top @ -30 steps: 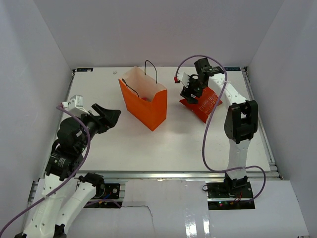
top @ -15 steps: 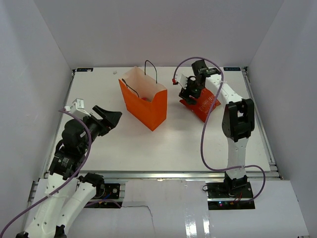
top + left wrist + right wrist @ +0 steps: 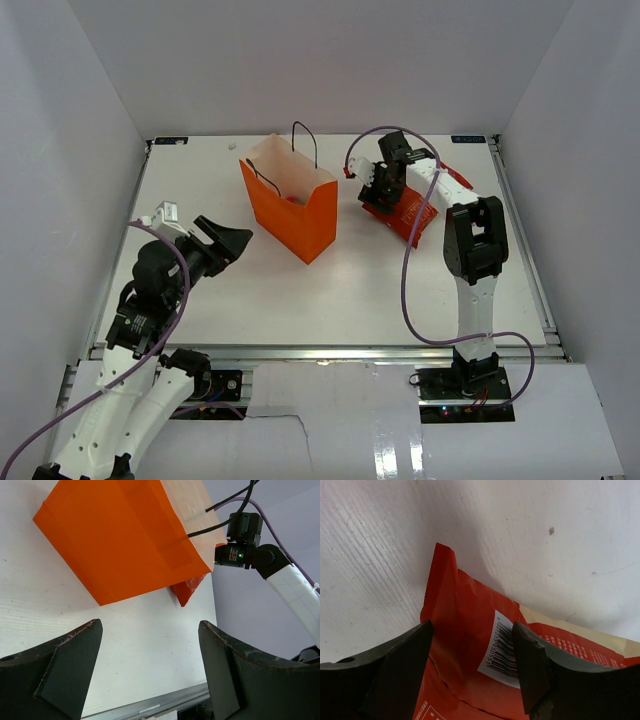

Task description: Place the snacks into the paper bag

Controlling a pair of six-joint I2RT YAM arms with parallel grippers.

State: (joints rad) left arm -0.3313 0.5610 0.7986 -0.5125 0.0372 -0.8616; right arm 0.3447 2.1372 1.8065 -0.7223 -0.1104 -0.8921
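The orange paper bag (image 3: 292,207) stands upright at mid table, black cord handles up; it also fills the top of the left wrist view (image 3: 120,535). Something red shows inside it (image 3: 292,199). The red chip bag (image 3: 412,210) lies on the table right of it. My right gripper (image 3: 383,190) is open and low over the chip bag's far-left end; in the right wrist view its fingers straddle the bag (image 3: 470,630) near the barcode label. My left gripper (image 3: 232,240) is open and empty, left of the paper bag. Another red packet is partly visible behind the right arm.
White walls enclose the table on three sides. The table's metal front edge (image 3: 150,707) runs just below my left fingers. The right arm's purple cable (image 3: 410,270) loops over the table's right half.
My right gripper has moved down onto the chip bag's end. My left gripper has shifted a little nearer and to the right.
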